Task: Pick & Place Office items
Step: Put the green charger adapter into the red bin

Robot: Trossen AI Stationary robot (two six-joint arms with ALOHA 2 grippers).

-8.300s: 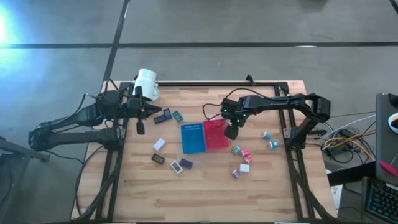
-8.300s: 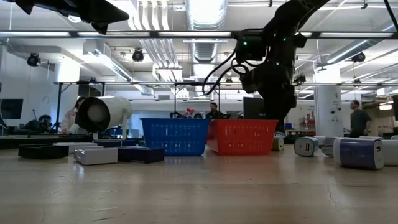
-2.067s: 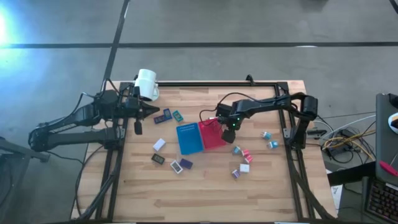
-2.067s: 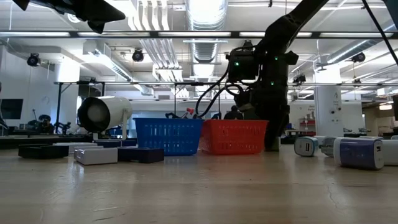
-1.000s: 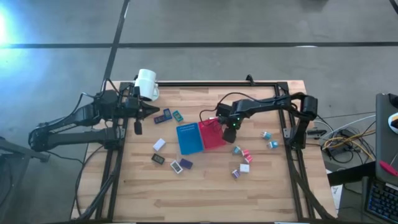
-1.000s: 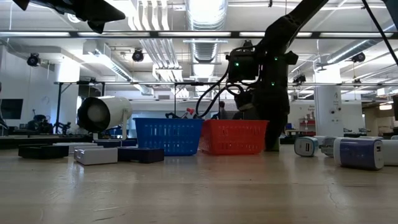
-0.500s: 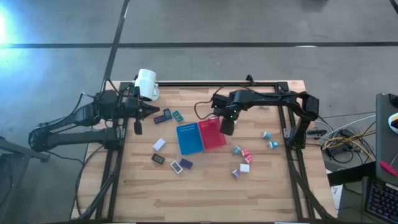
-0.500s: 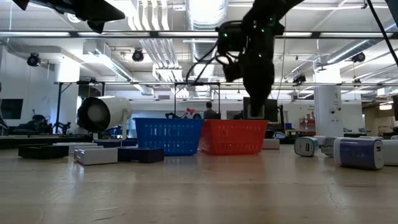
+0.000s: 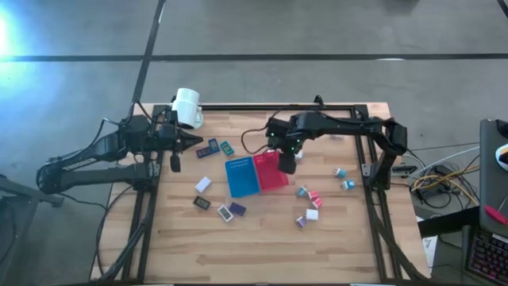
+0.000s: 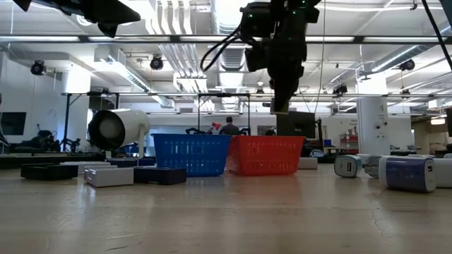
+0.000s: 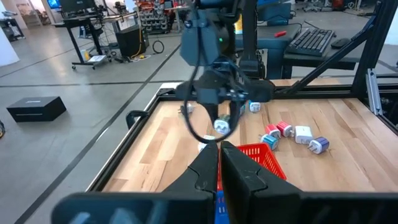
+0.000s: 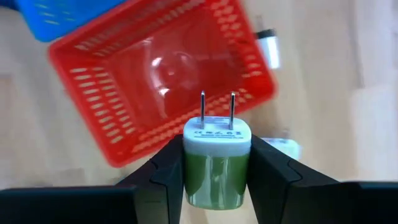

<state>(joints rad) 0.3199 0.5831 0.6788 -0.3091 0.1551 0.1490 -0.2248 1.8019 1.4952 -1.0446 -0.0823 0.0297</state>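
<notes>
Right gripper (image 12: 217,177) above the red tray (image 12: 163,74), jaws clamped on the sides of a green plug (image 12: 217,167). The plug's long axis runs along the fingers; its two metal prongs point away from the wrist, down toward the tray's open mouth. In the high view the gripper (image 9: 286,163) hangs over the tray's right edge (image 9: 268,173); in the low view it (image 10: 280,107) is well above the tray rim (image 10: 265,139), with clear air between.

The blue tray (image 9: 244,176) touches the red tray's left side. Right of the red tray, near but apart from it, lie small plugs (image 9: 309,199) in teal, pink and white, with two more (image 9: 344,178) toward the table's right edge. Left of the blue tray lie flat pieces (image 9: 213,197). Bare wood fills the near half of the table (image 9: 262,246).

Left gripper (image 9: 175,162), jaws closed and empty, waits at the table's left edge near a white mug (image 9: 187,106).
</notes>
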